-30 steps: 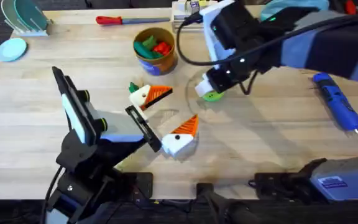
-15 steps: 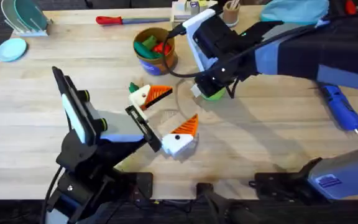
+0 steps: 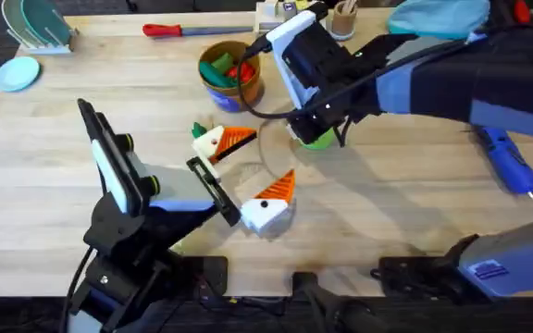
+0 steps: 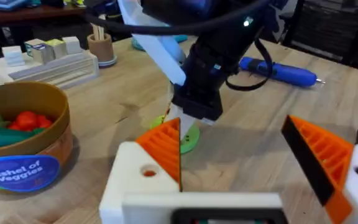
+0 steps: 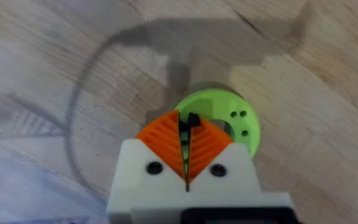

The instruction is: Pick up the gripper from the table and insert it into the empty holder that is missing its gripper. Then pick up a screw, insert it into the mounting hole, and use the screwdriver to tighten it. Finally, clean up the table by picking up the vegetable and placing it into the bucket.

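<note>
The left arm rises from the lower left of the desk (image 3: 387, 213) and bends forward, low over the wood. Its gripper, the left gripper (image 3: 246, 174), is spread wide and grasps nothing; both white and orange fingers show close in the left wrist view. Behind it stands the bucket (image 3: 230, 76), with green and red toy food inside.

The right arm reaches in from the right, past the middle, with its wrist tipped down. The right gripper (image 5: 187, 134) points down at a green disc (image 5: 229, 121) – its orange pads are pressed together. A tiny dark bit sits at the tips; I cannot tell what it is.

Far right, the blue screwdriver (image 3: 505, 159) lies flat on the desk.
</note>
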You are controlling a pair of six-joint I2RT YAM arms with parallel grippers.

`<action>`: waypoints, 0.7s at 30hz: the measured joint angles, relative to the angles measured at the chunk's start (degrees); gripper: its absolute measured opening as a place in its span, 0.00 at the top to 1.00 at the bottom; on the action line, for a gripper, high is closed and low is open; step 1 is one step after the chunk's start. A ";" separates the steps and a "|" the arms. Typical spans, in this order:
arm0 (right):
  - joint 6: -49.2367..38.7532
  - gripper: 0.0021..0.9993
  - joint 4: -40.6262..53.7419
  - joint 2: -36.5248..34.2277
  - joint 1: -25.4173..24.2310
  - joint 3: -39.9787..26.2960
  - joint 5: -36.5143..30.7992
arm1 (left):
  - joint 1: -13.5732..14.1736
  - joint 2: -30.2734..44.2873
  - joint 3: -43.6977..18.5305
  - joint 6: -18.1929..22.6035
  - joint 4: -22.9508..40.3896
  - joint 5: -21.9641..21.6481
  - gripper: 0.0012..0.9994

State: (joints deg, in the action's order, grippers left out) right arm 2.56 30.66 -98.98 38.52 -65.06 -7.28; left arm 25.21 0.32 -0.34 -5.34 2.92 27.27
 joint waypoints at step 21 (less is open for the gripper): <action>-0.49 1.00 8.90 7.50 0.02 -8.78 -0.06 | 0.00 -0.01 0.00 -0.01 0.00 0.00 0.01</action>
State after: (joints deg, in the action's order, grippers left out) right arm 2.07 39.55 -91.48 38.54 -73.84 -7.33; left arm 25.21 0.31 -0.34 -5.36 2.92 27.27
